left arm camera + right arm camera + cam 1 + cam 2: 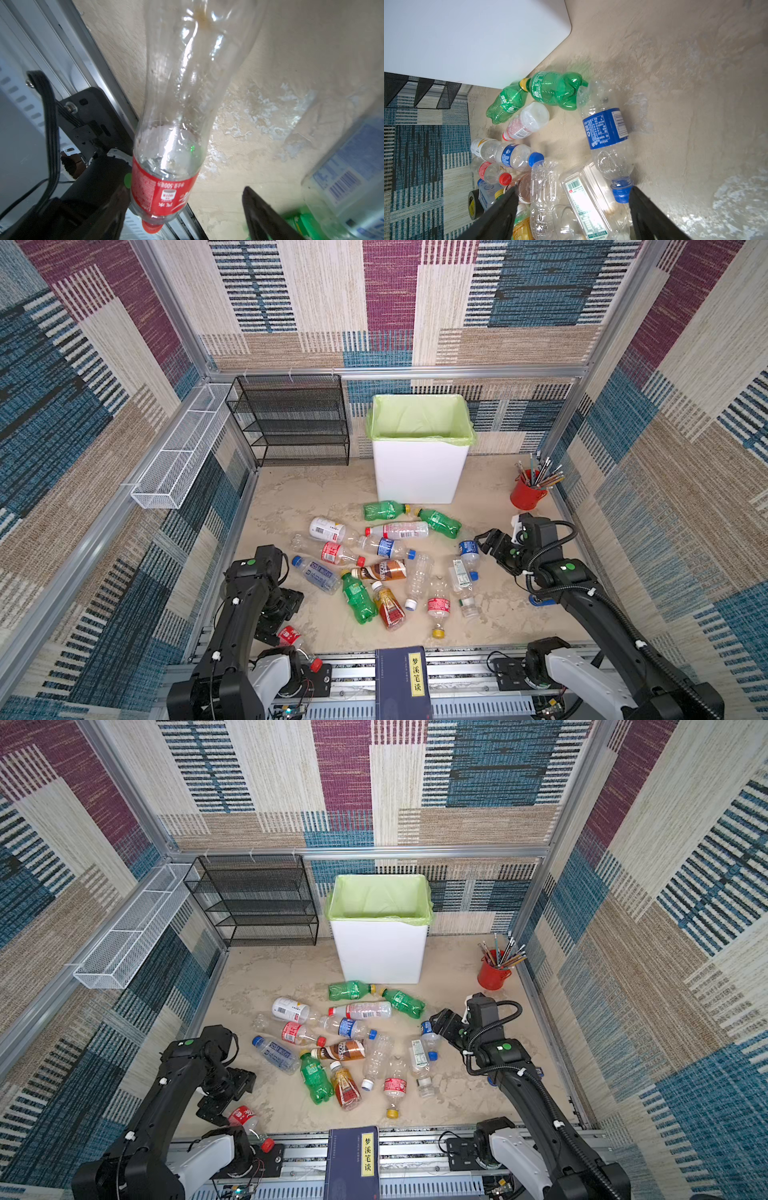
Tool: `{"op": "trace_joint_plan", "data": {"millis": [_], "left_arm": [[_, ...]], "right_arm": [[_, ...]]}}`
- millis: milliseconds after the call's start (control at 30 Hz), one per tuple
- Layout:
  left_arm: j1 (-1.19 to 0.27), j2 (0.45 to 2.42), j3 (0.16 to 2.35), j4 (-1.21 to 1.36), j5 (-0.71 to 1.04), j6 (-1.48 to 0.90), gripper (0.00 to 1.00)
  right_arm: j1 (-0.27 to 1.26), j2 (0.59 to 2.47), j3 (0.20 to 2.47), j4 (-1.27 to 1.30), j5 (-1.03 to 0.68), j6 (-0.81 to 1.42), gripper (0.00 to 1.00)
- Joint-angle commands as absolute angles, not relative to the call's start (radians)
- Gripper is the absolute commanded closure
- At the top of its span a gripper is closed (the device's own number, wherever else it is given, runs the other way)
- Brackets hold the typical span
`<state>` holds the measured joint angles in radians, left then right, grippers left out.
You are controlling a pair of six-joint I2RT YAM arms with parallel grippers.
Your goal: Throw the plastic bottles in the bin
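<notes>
Several plastic bottles (386, 568) lie scattered on the beige floor in front of the bin (419, 472), a white box lined with a green bag. A clear bottle with a red label and red cap (291, 637) lies at the front edge, partly over the rail. My left gripper (276, 635) is open around that bottle (166, 187), which rests against one finger (116, 207) while the other stands well clear. My right gripper (484, 541) hangs open over the right side of the pile, next to a blue-labelled bottle (606, 126), holding nothing.
A black mesh rack (291, 423) stands at the back left beside a white wire basket (183, 456) on the wall. A red cup of pencils (525, 493) stands at the back right. A dark blue book (401, 684) lies on the front rail.
</notes>
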<state>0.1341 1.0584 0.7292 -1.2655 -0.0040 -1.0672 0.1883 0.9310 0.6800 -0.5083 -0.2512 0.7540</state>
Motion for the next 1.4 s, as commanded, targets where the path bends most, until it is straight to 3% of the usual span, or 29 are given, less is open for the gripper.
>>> {"op": "trace_joint_plan", "data": {"millis": [0,500,1133,1367], "left_arm": [[0.142,1.072,0.723,-1.274,0.017,-1.004,0.10],[0.156,1.110,0.655,-1.245,0.054,-1.038,0.11],[0.157,1.097,0.575,-1.147,0.123,-1.072,0.32],[0.158,1.091,0.601,-1.163,0.098,-1.056,0.23]], "right_arm": [[0.187,0.933,0.678,-0.468,-0.239,0.747,0.16],[0.187,0.915,0.665,-0.459,-0.232,0.752,0.16],[0.188,0.856,0.640,-0.461,-0.209,0.764,0.17],[0.188,0.874,0.647,-0.452,-0.214,0.758,0.17]]}}
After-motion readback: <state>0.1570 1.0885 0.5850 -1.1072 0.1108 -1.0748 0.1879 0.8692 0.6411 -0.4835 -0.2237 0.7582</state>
